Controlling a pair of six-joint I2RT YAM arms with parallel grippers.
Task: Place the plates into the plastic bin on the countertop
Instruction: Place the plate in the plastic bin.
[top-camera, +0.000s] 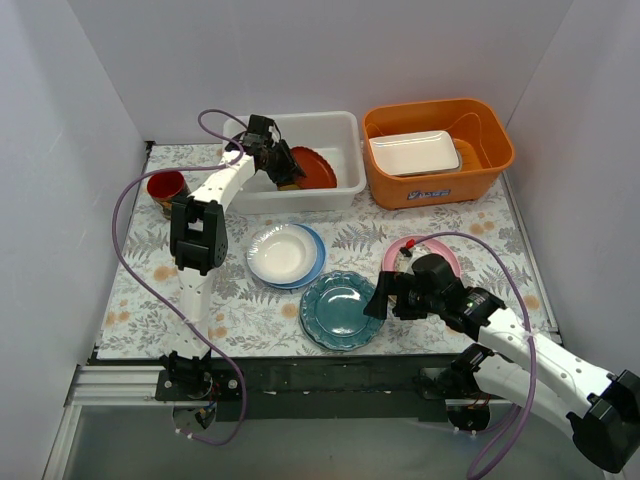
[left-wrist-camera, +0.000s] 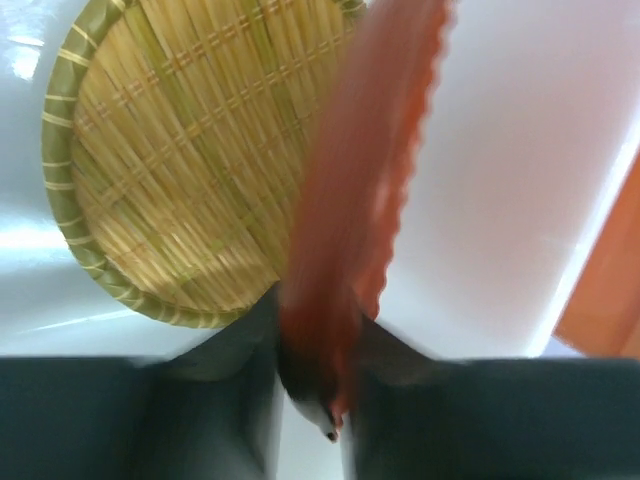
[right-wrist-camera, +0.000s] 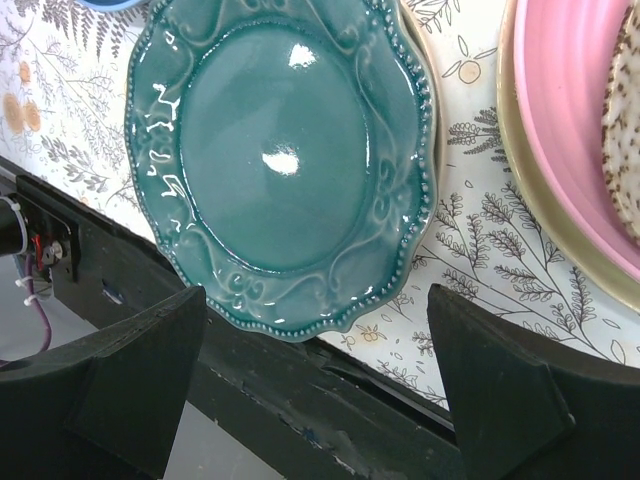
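My left gripper (top-camera: 283, 165) reaches into the white plastic bin (top-camera: 330, 125) and is opening around the rim of a red plate (top-camera: 313, 167), which stands tilted on edge. In the left wrist view the red plate (left-wrist-camera: 360, 170) runs up from between the jaws of the left gripper (left-wrist-camera: 315, 390), blurred, beside a yellow woven plate (left-wrist-camera: 170, 160) lying in the bin. On the countertop, a white plate (top-camera: 283, 252) rests on a light blue one (top-camera: 316, 262). My right gripper (top-camera: 385, 297) hangs open over the near edge of the teal scalloped plate (right-wrist-camera: 280, 160). The pink plate (right-wrist-camera: 570, 130) lies to its right.
An orange tub (top-camera: 480, 170) at the back right holds a white rectangular tray (top-camera: 413, 153). A red cup (top-camera: 166, 187) stands at the left by the left arm. A speckled plate (right-wrist-camera: 625, 140) lies on the pink one. The black table edge (right-wrist-camera: 300, 420) runs just below the teal plate.
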